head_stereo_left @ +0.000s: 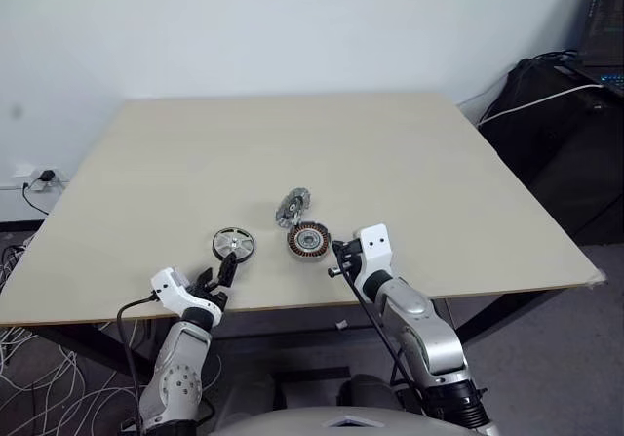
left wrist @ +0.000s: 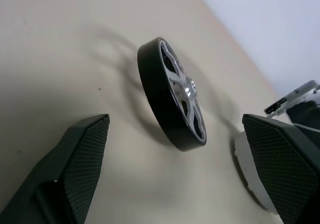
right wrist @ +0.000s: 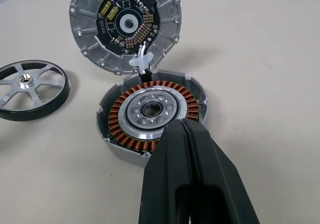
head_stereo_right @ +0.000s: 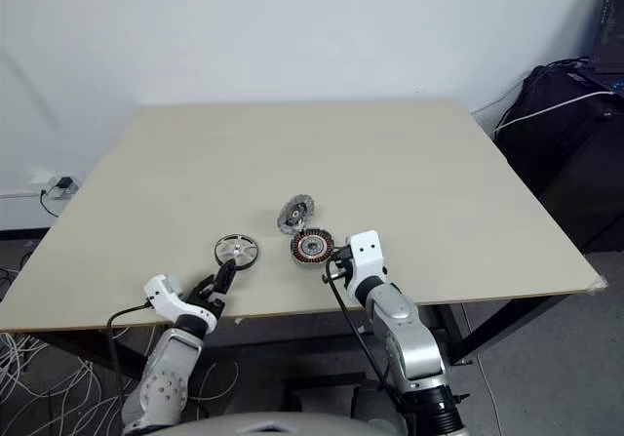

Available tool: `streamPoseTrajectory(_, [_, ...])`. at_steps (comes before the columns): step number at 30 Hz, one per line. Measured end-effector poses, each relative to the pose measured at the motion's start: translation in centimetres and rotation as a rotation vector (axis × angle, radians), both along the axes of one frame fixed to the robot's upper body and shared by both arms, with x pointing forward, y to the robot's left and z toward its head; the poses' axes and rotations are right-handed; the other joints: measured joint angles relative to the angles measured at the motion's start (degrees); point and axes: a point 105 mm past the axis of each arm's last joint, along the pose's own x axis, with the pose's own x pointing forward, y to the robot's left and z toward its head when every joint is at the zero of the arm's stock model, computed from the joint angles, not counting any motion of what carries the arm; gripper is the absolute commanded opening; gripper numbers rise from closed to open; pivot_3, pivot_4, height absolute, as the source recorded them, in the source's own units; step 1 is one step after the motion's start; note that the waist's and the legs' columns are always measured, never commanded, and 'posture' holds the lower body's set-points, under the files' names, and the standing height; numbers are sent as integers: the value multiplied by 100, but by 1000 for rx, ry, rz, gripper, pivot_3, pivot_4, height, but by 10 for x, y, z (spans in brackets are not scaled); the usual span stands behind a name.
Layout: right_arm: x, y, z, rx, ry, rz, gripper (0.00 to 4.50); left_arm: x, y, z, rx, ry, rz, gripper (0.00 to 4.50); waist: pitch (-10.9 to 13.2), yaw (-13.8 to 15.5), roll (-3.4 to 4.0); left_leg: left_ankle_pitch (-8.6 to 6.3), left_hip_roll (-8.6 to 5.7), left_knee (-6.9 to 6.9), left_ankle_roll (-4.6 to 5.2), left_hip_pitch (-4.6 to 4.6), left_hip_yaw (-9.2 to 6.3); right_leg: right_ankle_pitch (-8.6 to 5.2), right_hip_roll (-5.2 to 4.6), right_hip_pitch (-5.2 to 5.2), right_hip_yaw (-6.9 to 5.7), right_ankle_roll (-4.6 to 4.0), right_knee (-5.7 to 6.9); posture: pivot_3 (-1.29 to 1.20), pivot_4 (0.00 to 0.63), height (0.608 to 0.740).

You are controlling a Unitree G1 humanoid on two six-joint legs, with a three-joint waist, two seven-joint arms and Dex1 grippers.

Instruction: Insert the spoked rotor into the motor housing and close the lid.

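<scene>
The spoked rotor (head_stereo_left: 234, 244), a silver wheel with a dark rim, lies flat on the table near the front edge. My left gripper (head_stereo_left: 216, 276) is open just short of it, and the rotor (left wrist: 172, 96) sits ahead between the two fingers (left wrist: 82, 159). To its right stands the motor housing (head_stereo_left: 308, 240) with its copper windings (right wrist: 125, 134) uncovered. The lid (right wrist: 125, 26) is tipped up behind the housing, its circuit-board face showing. My right gripper (right wrist: 182, 129) is shut, with its tips over the housing's near rim.
The tan table (head_stereo_left: 390, 153) stretches far back and to both sides of the parts. Black bags (head_stereo_left: 556, 124) and a laptop (head_stereo_left: 603, 26) stand off its right side. Cables (head_stereo_left: 19, 358) lie on the floor at the left.
</scene>
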Motion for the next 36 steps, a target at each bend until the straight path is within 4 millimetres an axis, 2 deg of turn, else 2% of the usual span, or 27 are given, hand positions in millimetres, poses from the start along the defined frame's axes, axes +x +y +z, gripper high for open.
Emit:
streamPoseTrajectory(11, [-1,0,-1,0,3,0,32,6,-4,2,-197,-86,-68,4500,3,136,9,2,-2,0,-4,-6,-24,4,-9,9,-32,-6,-2,0,0,740])
streamPoseTrajectory(30, [-4,1,-4,4,17,-2,32,14,-13,7,-236,-86,-98,4500,21,277,19,3,-6,0,-5,-31,-42,4,-27,10,-68,-6,-14,0,0,740])
streamPoseTrajectory(33, [-5,1,-5,6,21,-1,32,17,-24,12,-248,-108,-149,4500,24,226,11,4,-5,0,-6,-30,-42,2,-14,8,-56,-4,-24,0,0,740])
streamPoseTrajectory(36, [-5,0,-6,3,25,-8,32,17,-27,13,-248,-109,-160,4500,27,129,-2,4,-4,0,-6,-30,-43,-8,1,-1,-38,-13,-26,0,0,740])
